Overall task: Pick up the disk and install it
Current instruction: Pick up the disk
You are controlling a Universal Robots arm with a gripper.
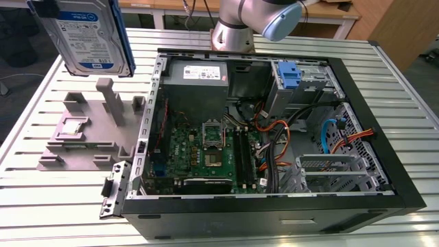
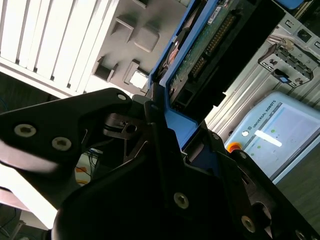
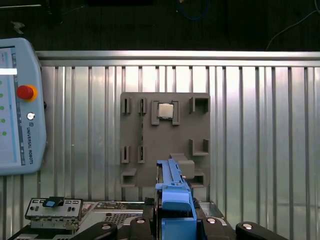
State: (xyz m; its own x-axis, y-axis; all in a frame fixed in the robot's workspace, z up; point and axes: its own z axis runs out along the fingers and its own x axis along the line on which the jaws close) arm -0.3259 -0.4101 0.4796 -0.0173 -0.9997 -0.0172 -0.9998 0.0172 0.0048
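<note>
The disk (image 1: 92, 38), a silver hard drive with a white-and-blue label in a blue carrier, hangs upright in the air at the exterior view's upper left. It is above the grey fixture (image 1: 89, 134) and outside the open computer case (image 1: 274, 128). In the second wrist view my gripper (image 2: 165, 117) is shut on the blue carrier edge of the disk (image 2: 210, 45), with black fingers (image 2: 90, 125) on either side. In the first wrist view the disk (image 3: 172, 187) shows edge-on, rising from the gripper (image 3: 175, 227).
The fixture holds a small processor chip (image 3: 165, 110) and stands on a slatted metal table (image 1: 41, 92). Inside the case are a motherboard (image 1: 205, 149), cables and a drive cage with a blue tab (image 1: 291, 77). A teach pendant (image 3: 20, 105) lies on the table.
</note>
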